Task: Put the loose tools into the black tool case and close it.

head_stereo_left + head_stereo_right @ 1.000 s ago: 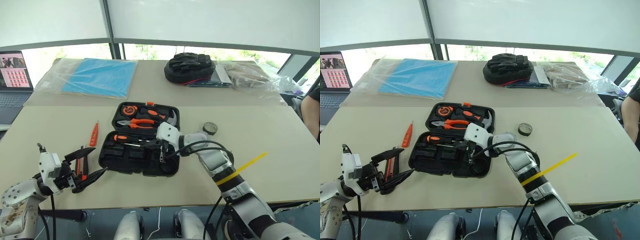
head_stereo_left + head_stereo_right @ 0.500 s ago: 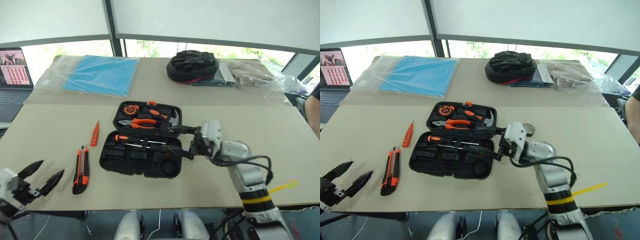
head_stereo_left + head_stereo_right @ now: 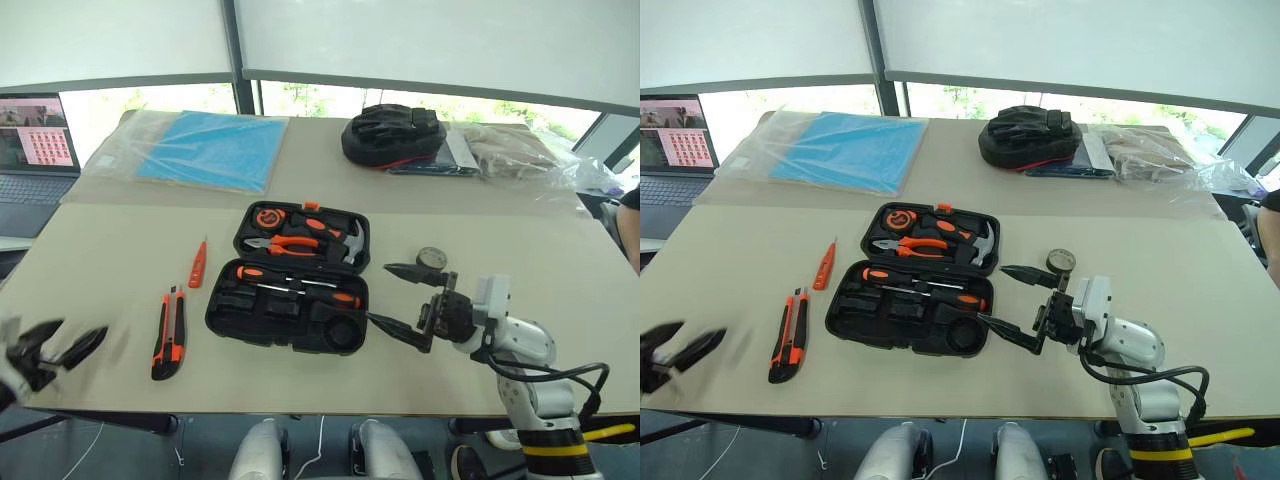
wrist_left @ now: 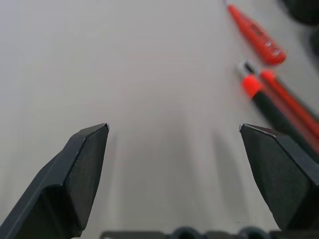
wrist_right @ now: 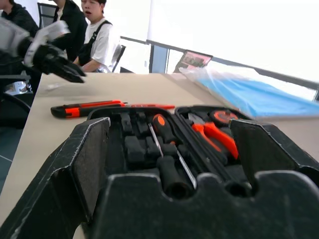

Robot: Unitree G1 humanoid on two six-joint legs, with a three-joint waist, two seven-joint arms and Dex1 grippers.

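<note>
The black tool case (image 3: 222,318) lies open at the table's middle, holding pliers, a hammer, a tape measure and two black-and-orange screwdrivers (image 3: 265,273) (image 3: 333,297). Left of it on the table lie the orange-black utility knife (image 3: 167,332) and the small orange tester screwdriver (image 3: 198,264). The dark tape roll (image 3: 432,258) sits to the case's right. My right gripper (image 3: 378,293) stands open and empty just right of the case, pointing at it. My left gripper (image 3: 78,330) is open and empty at the far left, well clear of the knife (image 4: 284,109) and the tester (image 4: 254,35).
A laptop (image 3: 30,150) stands at the far left. At the back lie a blue sheet in plastic (image 3: 205,150), a lumpy black bag with red trim (image 3: 393,135) and a clear plastic bag (image 3: 510,150). A person (image 3: 632,215) sits at the right edge.
My right gripper opened and drew back to the right, out of the case, leaving a screwdriver in its slot. My left gripper swung left, away from the utility knife. The camera shifted slightly.
</note>
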